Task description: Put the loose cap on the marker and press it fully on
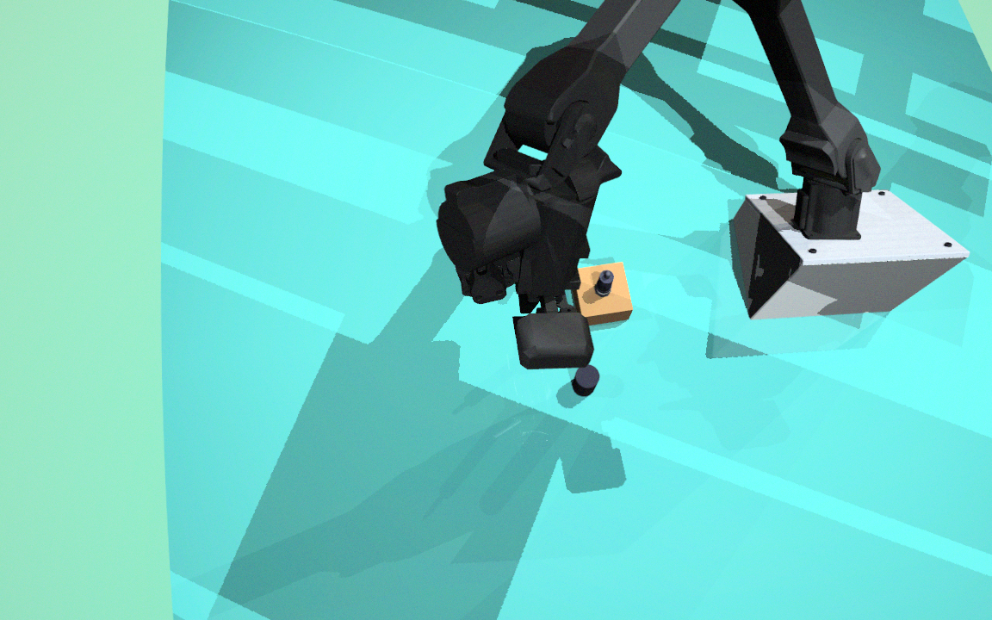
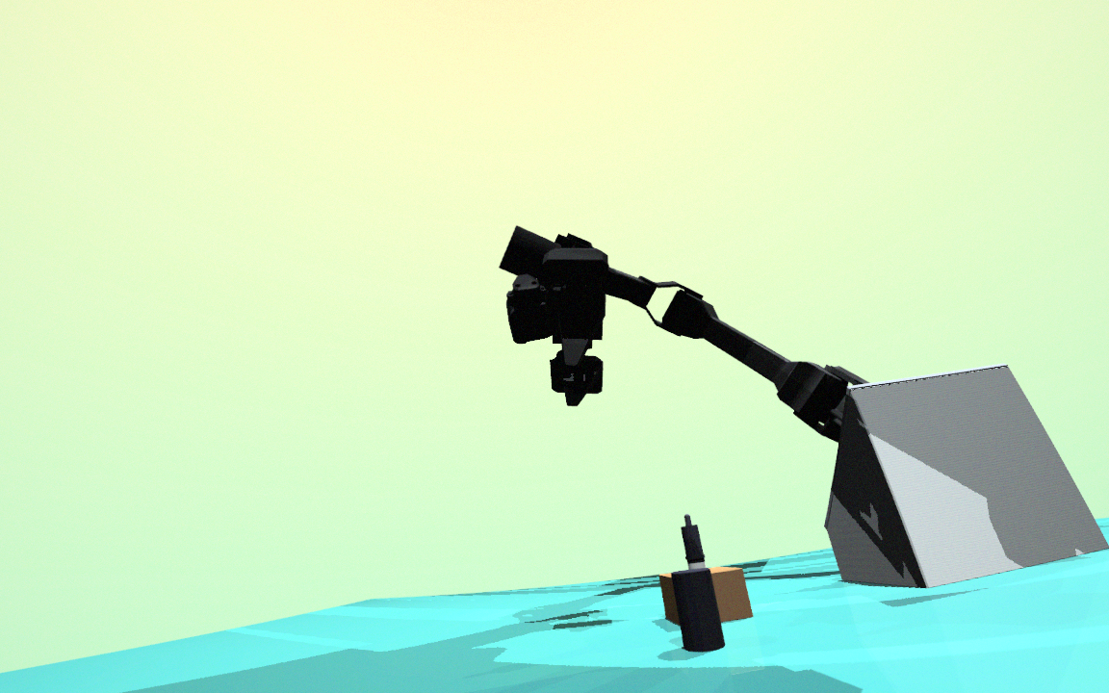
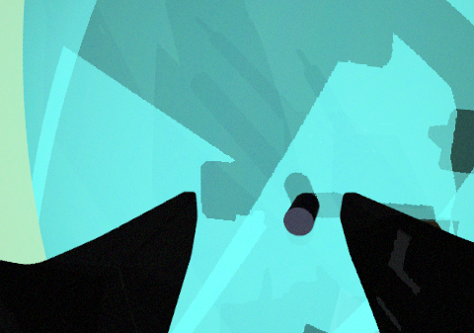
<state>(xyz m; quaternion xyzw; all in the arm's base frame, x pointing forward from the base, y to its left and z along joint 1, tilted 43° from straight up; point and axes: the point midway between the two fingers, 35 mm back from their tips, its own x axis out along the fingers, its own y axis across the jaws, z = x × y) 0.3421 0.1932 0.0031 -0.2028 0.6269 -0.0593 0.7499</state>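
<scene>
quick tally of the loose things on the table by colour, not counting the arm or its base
dark navy: 2, the cap and the marker
orange: 1, the holder block
total: 3

You see a matte black arm [image 1: 808, 69] of faceted, angular links with bulky rounded joints, bolted to a pale grey wedge-shaped base [image 1: 877, 254] with dark corner screws; its tool [image 3: 271, 288] has two black tapered fingers.

Cap [image 1: 585, 379] dark navy; holder block [image 1: 612, 302] orange; table [image 1: 792, 462] turquoise; claw [image 2: 575, 397] black.
</scene>
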